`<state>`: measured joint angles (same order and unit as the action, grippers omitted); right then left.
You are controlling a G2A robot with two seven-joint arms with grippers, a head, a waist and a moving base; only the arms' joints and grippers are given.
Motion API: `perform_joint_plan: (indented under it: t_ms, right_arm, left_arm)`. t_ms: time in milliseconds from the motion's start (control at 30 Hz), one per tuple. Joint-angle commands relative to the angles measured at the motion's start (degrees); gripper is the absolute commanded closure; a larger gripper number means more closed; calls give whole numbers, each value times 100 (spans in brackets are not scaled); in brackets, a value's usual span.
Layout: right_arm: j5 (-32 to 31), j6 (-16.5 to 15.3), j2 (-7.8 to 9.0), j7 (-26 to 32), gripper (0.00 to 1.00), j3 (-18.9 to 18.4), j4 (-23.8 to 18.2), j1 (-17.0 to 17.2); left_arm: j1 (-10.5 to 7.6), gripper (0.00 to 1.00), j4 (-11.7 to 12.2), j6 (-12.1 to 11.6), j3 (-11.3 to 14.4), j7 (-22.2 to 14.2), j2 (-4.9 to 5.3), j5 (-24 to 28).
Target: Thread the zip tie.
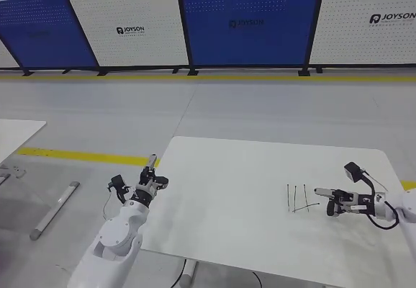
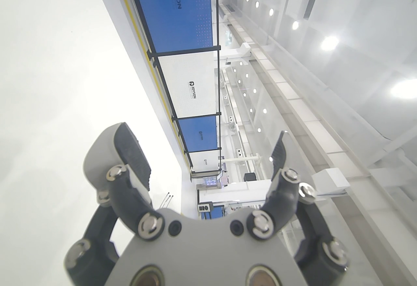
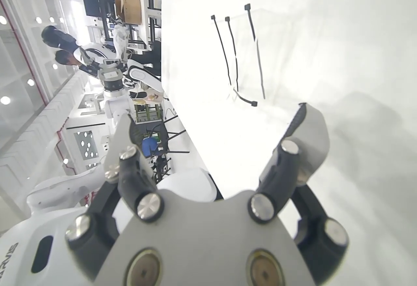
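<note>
Several thin black zip ties (image 1: 299,199) lie on the white table (image 1: 244,209) toward its right side; in the right wrist view the zip ties (image 3: 234,52) lie side by side, with a shorter one (image 3: 246,100) crossing their ends. My right gripper (image 1: 322,192) stands open just right of them, nothing between its fingers (image 3: 304,124). My left gripper (image 1: 152,176) is at the table's left edge, open and empty, far from the ties. The left wrist view catches the zip ties (image 2: 166,197) as small dark lines beyond the left gripper (image 2: 208,150).
The table's rounded left edge (image 1: 161,162) runs beside the left arm. A second white table (image 1: 6,140) stands at far left. A grey bar (image 1: 53,210) lies on the floor. Blue and white panels (image 1: 193,32) line the back.
</note>
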<state>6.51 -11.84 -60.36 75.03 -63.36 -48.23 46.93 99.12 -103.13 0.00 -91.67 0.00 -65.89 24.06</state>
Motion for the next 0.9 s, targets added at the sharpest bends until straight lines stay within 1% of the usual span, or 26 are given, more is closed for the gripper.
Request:
perform_joint_plan:
  t_ms: [0,200,367,400,433,467,533,567,700,733,800,833,867]
  right_arm:
    - [-72,83,-20,-98,0,85,-49,8]
    - [-268,222,-85,-241,0,314,-5,-117]
    - [-194,211,-126,-281,0,373,252,-239]
    - [-164,190,-135,-265,12,385,329,-268]
    - [-156,177,-142,-259,10,398,388,-290]
    - [-154,158,-150,-255,12,414,438,-312]
    - [-126,128,-167,-258,13,437,566,-360]
    - [-121,110,-174,-249,19,449,616,-379]
    - [-74,38,-198,-232,31,480,810,-446]
    - [-70,28,-203,-225,40,488,851,-458]
    - [-63,2,-215,-224,45,507,932,-487]
    - [-55,-8,-219,-222,53,513,966,-498]
    - [-43,-24,-226,-216,53,521,1004,-512]
  left_arm:
    - [0,0,0,0,0,0,0,0]
    - [0,0,0,0,0,0,0,0]
    - [0,0,0,0,0,0,0,0]
    - [0,0,0,0,0,0,0,0]
    - [0,0,0,0,0,0,0,0]
    - [0,0,0,0,0,0,0,0]
    - [0,0,0,0,0,0,0,0]
    - [0,0,0,0,0,0,0,0]
    - [0,0,0,0,0,0,0,0]
    - [0,0,0,0,0,0,0,0]
    - [0,0,0,0,0,0,0,0]
    - [0,0,0,0,0,0,0,0]
    - [0,0,0,0,0,0,0,0]
